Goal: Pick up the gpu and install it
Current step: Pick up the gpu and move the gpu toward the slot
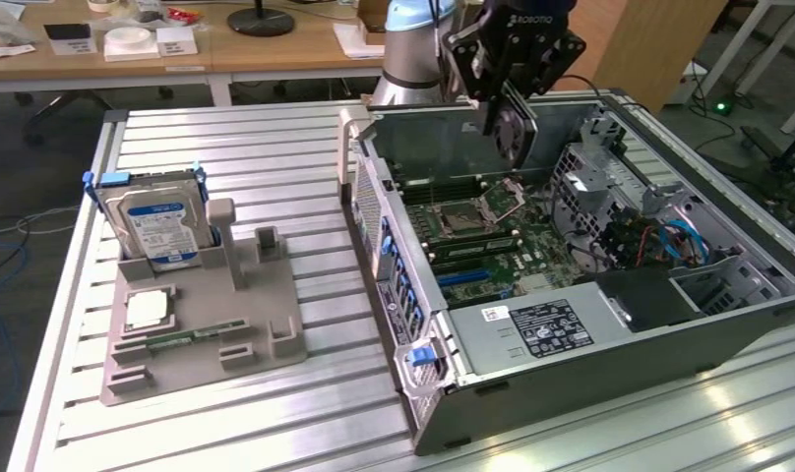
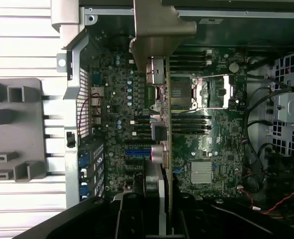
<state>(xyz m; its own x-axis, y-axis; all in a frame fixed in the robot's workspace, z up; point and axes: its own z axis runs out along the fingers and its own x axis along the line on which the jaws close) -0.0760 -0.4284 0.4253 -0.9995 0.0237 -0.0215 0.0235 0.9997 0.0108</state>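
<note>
Slatted table carries hard drive; wrist view meets gpu edge-on.

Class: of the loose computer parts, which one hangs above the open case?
The gpu, gripped by the pincer; the hard drive and memory stick sit in the grey stand.

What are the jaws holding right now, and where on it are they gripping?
The gripper holds the gpu, with the jaws clamped on its upper edge. The card hangs on edge above the open computer case.
</note>
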